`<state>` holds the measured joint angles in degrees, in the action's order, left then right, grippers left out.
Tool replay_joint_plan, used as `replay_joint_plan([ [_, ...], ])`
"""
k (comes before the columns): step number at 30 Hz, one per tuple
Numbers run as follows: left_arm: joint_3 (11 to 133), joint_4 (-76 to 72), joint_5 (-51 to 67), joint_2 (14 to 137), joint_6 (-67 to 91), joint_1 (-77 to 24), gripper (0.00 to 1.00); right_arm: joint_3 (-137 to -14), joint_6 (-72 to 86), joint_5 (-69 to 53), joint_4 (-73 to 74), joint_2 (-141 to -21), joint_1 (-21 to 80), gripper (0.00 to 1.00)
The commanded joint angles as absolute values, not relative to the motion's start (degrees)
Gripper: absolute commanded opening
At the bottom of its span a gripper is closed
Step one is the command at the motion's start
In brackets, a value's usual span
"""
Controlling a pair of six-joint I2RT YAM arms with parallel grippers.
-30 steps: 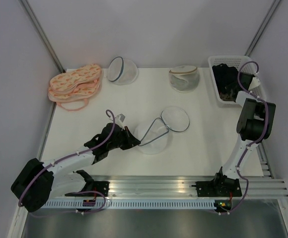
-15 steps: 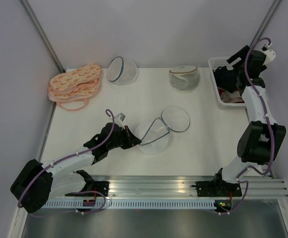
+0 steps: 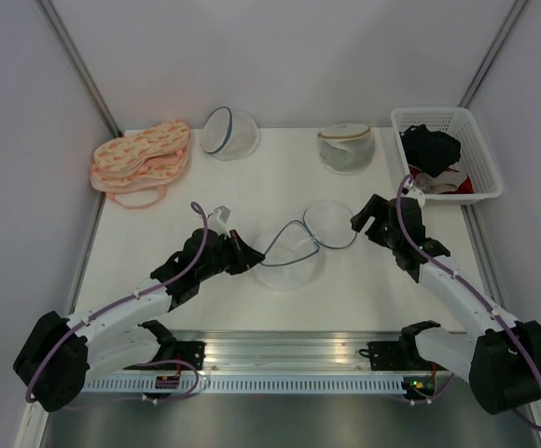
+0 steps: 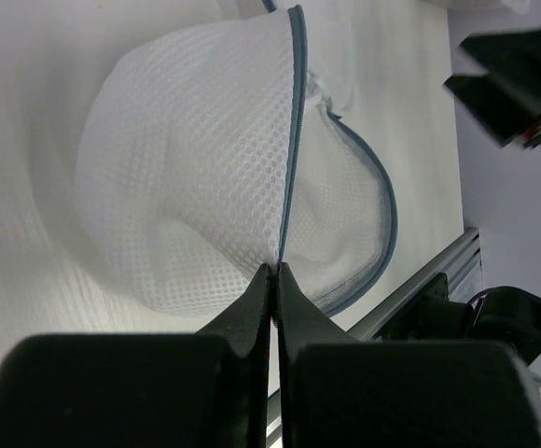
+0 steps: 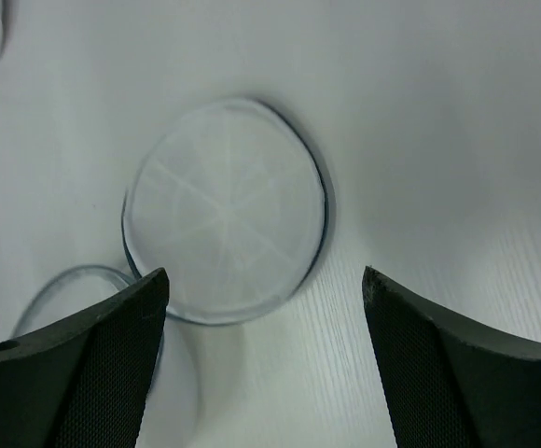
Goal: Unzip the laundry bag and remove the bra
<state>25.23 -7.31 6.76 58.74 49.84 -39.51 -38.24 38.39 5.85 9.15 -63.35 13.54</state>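
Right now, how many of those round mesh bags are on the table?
3. The open bag in the middle, its rim held by the left gripper; a dark-rimmed bag at the back left; a beige-rimmed bag at the back, nearer the basket. None looks hidden.

Bright diffuse light, faint shadows, wrist views soft.

The left arm (image 3: 126, 306) stretches forward and rightward, left fingers (image 4: 248, 313) pinched tight together; the right arm (image 3: 450, 286) leans leftward, right fingers (image 5: 75, 364) spread wide.
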Motion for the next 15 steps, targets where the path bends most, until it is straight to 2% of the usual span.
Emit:
replay_joint_plan([
  [1,26.81,-7.29,4.31,57.04,47.90,-39.38,0.02,-31.57,43.06,3.78,5.37,-57.93,15.91,0.88],
  [6,25.05,-8.96,4.48,56.25,49.39,-39.37,0.02,-21.73,49.11,0.97,-2.60,-56.07,16.43,0.84],
  [15,23.38,-10.11,5.27,56.07,50.27,-39.37,0.02,-12.66,60.89,0.44,-22.13,-64.94,17.40,0.76],
])
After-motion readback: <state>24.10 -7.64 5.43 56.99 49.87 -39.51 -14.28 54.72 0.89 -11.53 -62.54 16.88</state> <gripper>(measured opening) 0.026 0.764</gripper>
